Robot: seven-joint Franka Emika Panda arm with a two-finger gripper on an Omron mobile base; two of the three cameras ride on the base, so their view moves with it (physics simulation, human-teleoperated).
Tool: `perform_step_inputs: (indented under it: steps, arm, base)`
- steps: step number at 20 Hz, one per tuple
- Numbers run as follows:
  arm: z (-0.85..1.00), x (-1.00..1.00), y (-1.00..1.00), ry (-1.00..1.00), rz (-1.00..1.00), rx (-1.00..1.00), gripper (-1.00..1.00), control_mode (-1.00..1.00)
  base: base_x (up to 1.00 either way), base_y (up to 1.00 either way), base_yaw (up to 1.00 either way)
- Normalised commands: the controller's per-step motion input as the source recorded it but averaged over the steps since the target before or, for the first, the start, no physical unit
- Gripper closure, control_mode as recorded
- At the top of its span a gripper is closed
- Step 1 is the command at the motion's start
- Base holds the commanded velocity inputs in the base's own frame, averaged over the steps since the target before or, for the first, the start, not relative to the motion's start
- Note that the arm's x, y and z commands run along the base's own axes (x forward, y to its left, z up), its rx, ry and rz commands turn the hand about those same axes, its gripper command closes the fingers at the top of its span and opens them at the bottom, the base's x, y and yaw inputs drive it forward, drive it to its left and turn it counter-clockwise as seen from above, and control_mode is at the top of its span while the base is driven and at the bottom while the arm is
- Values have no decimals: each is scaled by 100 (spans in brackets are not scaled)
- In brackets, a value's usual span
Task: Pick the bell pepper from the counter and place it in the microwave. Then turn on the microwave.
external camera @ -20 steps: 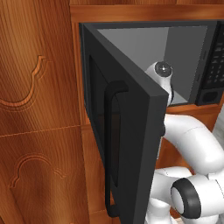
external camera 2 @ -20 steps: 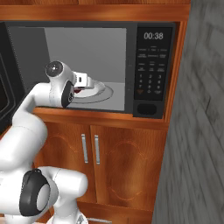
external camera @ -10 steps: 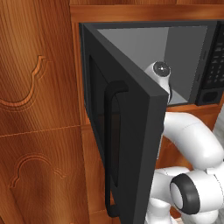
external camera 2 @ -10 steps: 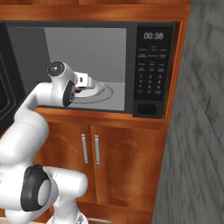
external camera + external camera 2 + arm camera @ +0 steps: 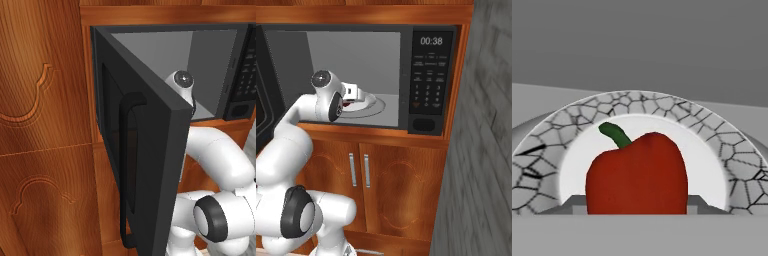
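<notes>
The microwave (image 5: 356, 75) has its door (image 5: 150, 165) swung wide open, and the arm reaches into the grey cavity with the jaws (image 5: 356, 93) over the turntable. Right in front of the jaws, between them as far as I can tell, is the bell pepper (image 5: 637, 175), red with its green stem tipped up. Just past the pepper is a plate (image 5: 722, 145) with a cracked-pattern rim and a white middle, on the floor of the microwave.

The jaws look partly open and seem to have hold of the pepper, but the fingertips are hidden behind it, so I can't tell for sure if it's gripped or already sitting on the plate.

To do this step well, I'd say: get the pepper down onto the middle of the plate before letting go, so it doesn't roll toward the rim. Then open wide and pull straight back out, clear of the door edge. Closing the door and the keypad (image 5: 426, 90) come after.
</notes>
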Motion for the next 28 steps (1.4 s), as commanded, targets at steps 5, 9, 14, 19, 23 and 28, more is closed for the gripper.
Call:
perform_step_inputs:
  steps: [5, 9, 14, 19, 23, 28]
  arm:
    - [-4, 3, 0, 0, 0, 0, 100, -100]
    - [-4, 4, 0, 0, 0, 0, -100, -100]
    - [-3, 4, 0, 0, 0, 0, -100, -100]
    - [-1, 0, 0, 0, 0, 0, -100, -100]
    - [0, 0, 0, 0, 0, 0, -100, -100]
    - [2, -4, 0, -1, 0, 0, -100, -100]
  base:
    - [0, 0, 0]
    - [0, 0, 0]
    - [0, 0, 0]
    - [0, 0, 0]
    - [0, 0, 0]
    - [0, 0, 0]
